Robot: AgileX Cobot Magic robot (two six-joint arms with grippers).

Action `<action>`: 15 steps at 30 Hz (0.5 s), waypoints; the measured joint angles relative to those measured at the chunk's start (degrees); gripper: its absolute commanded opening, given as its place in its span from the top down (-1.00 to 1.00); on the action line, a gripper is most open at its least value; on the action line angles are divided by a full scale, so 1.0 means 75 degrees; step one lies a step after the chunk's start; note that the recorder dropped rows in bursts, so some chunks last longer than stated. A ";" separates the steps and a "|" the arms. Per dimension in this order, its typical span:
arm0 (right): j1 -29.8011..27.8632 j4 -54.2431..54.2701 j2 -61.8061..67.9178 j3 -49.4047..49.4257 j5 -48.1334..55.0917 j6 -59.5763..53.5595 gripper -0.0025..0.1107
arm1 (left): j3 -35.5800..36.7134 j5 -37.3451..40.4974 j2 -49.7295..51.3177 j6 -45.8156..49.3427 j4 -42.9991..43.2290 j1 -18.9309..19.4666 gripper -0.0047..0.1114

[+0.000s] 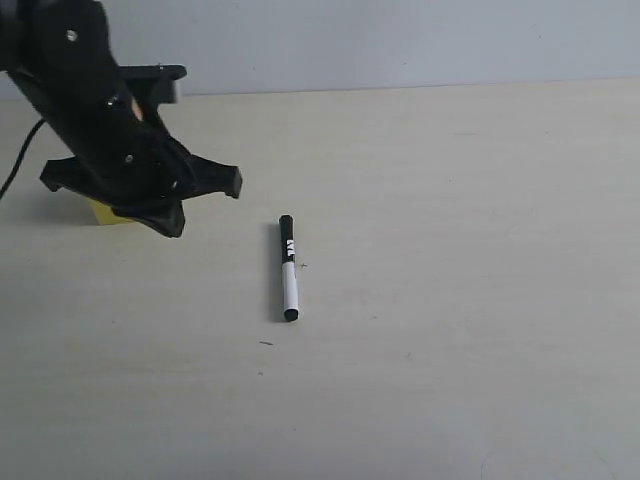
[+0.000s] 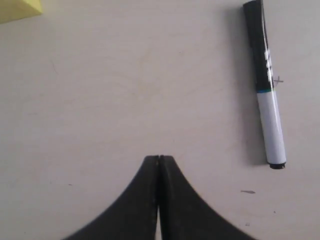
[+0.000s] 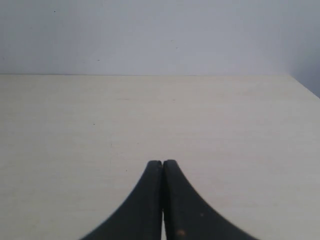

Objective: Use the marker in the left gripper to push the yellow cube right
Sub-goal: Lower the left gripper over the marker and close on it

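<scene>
At the far left of the exterior view, the black two-fingered left gripper (image 1: 166,222) on its dark arm hangs low over the pale cream, faintly wood-grained matte table (image 1: 450,330). Its fingers are pressed together with nothing between them, as the left wrist view confirms (image 2: 159,160). Just behind it, a corner of the small bright yellow matte cube (image 1: 103,212) peeks out, resting on the table and mostly hidden by the gripper; in the left wrist view only one corner of the cube (image 2: 17,9) shows at the frame edge, apart from the fingertips.

Further right, near the middle of the table, the slim white-barrelled marker with a black cap (image 1: 289,268) lies flat and free, well apart from both gripper and cube. Its capped end points away from the exterior camera and its black-tipped white end points towards it. A tiny faint cross mark (image 1: 303,266) sits just beside the barrel, and a short dark fleck (image 1: 266,343) lies nearer the camera.

Right of the marker the tabletop runs on, bare and evenly lit, to a plain pale grey-blue wall (image 1: 400,40).

Only the right wrist view shows the black right gripper (image 3: 163,163), clenched on nothing above the same cream surface and facing that wall.
</scene>
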 measured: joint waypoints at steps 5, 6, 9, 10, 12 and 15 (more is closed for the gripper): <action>0.0000 0.0000 0.0000 0.0000 0.0000 0.0000 0.96 | -0.0639 0.0410 0.0520 -0.0997 0.0720 -0.0991 0.88; 0.0000 0.0000 0.0000 0.0000 0.0000 0.0000 0.96 | -0.0734 0.0442 0.0602 -0.1075 0.0740 -0.1186 0.86; 0.0000 0.0000 0.0000 0.0000 0.0000 0.0000 0.96 | -0.1073 0.0445 0.0915 -0.1284 0.0740 -0.1637 0.77; 0.0000 0.0000 0.0000 0.0000 0.0000 0.0000 0.96 | -0.1189 0.0445 0.1018 -0.1342 0.0721 -0.1738 0.71; 0.0000 0.0000 0.0000 0.0000 0.0000 0.0000 0.96 | -0.1384 0.0445 0.1181 -0.1425 0.0673 -0.1841 0.55; 0.0000 0.0000 0.0000 0.0000 0.0000 0.0000 0.96 | -0.1539 0.0445 0.1404 -0.1642 0.0657 -0.1895 0.23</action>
